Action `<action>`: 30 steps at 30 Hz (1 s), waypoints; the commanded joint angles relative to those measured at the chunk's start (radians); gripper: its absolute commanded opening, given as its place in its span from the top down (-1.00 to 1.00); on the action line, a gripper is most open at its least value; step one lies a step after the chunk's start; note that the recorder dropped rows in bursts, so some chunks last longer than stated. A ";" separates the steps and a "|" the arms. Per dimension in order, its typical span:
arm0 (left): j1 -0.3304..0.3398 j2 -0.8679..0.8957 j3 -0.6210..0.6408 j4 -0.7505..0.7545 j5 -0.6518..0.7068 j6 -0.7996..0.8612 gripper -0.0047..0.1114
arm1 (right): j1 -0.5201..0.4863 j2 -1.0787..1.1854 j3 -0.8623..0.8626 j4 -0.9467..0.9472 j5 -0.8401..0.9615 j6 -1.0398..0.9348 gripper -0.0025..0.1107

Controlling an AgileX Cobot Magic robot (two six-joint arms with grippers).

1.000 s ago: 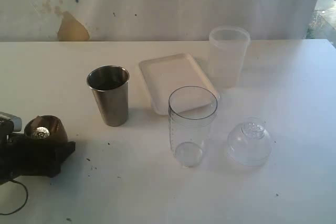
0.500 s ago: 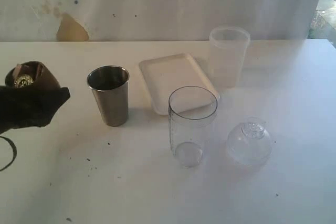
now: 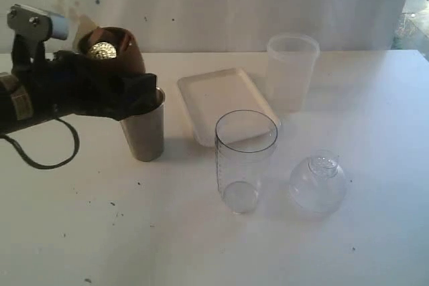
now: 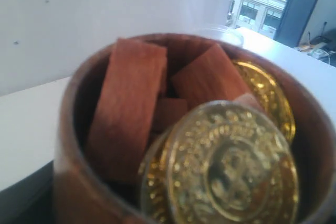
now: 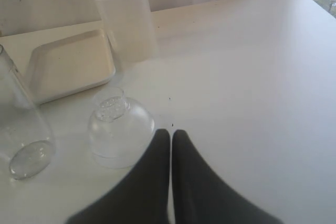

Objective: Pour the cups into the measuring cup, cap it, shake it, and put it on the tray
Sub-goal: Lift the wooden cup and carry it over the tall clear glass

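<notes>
My left gripper [image 3: 124, 75] is shut on the brown wooden cup [image 3: 119, 43] and holds it in the air, just above and left of the steel tumbler [image 3: 144, 137]. In the left wrist view the wooden cup [image 4: 79, 182] holds gold coins [image 4: 231, 161] and reddish wooden blocks [image 4: 128, 103]. The clear measuring cup [image 3: 244, 159] stands open at the table's middle, with the dome cap [image 3: 318, 182] to its right. Behind them lies the white tray [image 3: 224, 98]. My right gripper [image 5: 171, 135] is shut and empty, raised above the table near the cap [image 5: 118, 129]; the exterior view does not show it.
A frosted translucent tumbler [image 3: 291, 72] stands behind the tray's right end. A black cable [image 3: 47, 159] hangs from the left arm over the table. Small dark specks dot the white table [image 3: 375, 125].
My left gripper has lifted the wooden cup off the table's front left and carried it up and to the right, to above the steel tumbler. Nothing else moved.
</notes>
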 commanded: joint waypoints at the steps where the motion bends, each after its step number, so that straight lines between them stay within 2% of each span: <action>1: -0.101 -0.009 -0.094 -0.002 0.079 -0.013 0.92 | -0.003 -0.004 0.006 -0.005 -0.002 -0.001 0.94; 5: -0.145 0.011 -0.162 -0.002 0.134 -0.015 0.92 | -0.003 -0.004 0.006 -0.005 -0.002 -0.001 0.94; 10: -0.180 0.098 -0.225 -0.004 0.137 -0.017 0.92 | -0.003 -0.004 0.006 -0.005 -0.002 -0.001 0.94; 22: -0.183 0.332 -0.362 -0.004 0.124 0.050 0.92 | -0.003 -0.004 0.006 -0.005 -0.002 -0.001 0.94; 30: -0.183 0.384 -0.431 0.006 0.117 0.098 0.92 | -0.003 -0.004 0.006 -0.008 -0.002 -0.001 0.94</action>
